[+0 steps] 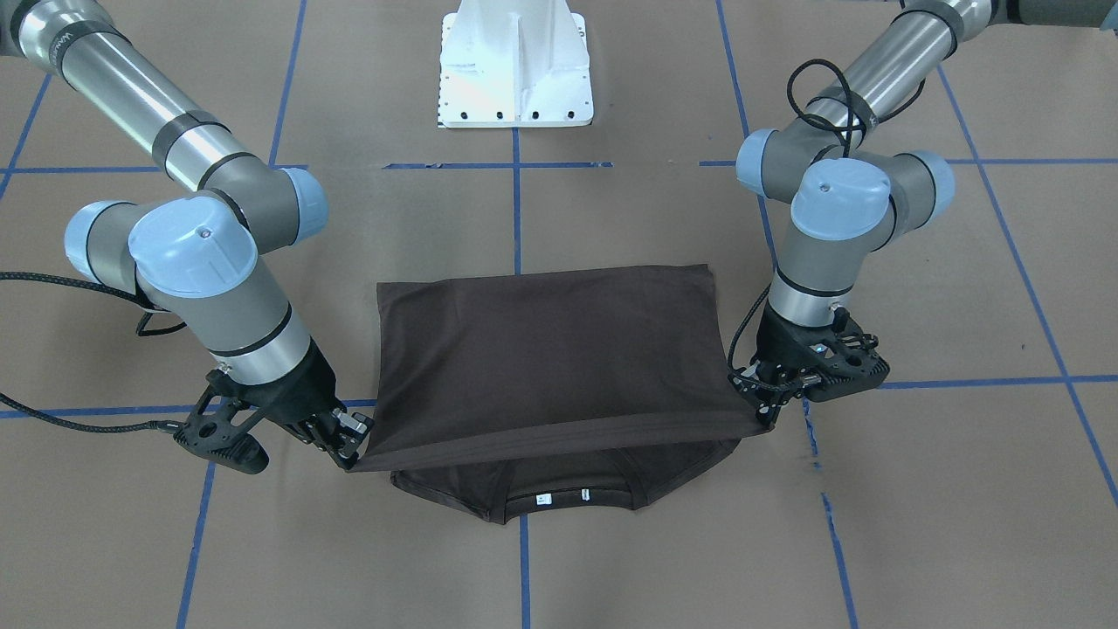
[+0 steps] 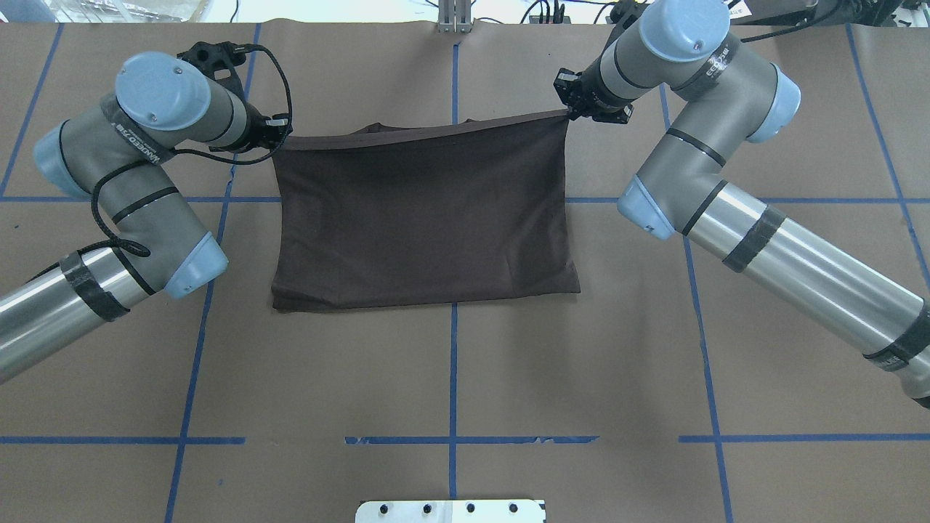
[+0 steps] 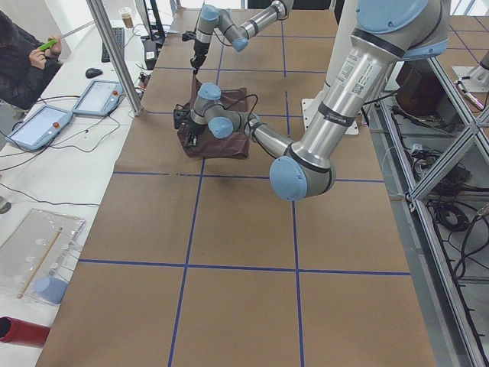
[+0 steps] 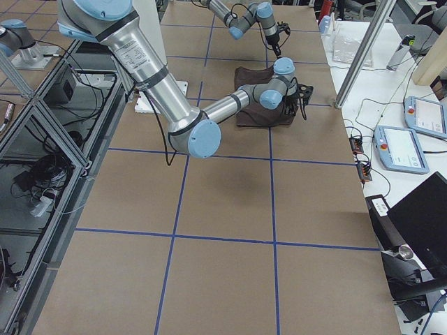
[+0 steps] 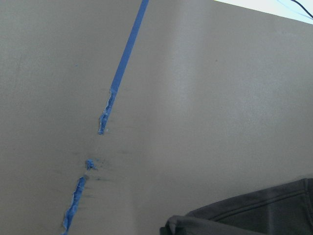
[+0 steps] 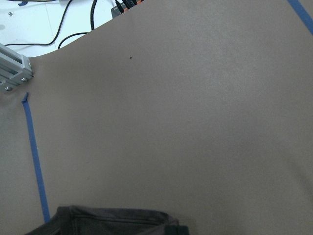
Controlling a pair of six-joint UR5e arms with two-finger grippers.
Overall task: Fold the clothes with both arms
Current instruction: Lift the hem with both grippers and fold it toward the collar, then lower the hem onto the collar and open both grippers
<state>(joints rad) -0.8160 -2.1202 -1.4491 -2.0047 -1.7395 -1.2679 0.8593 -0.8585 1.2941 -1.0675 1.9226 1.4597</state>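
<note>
Brown table [image 2: 581,363], gridded in blue tape [image 2: 453,378], carries T-shirt [image 2: 421,218] and white pedestal [image 1: 515,70].

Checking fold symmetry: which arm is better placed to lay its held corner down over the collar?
Right, marginally. Both arms' jaws pinch T-shirt corners, but the right arm appears to hold its corner nearer the exposed collar; the left arm sits slightly short of it.

Silver-grey arms [image 1: 122,83], light blue caps [image 1: 194,245], black cables [image 1: 52,279]
</note>
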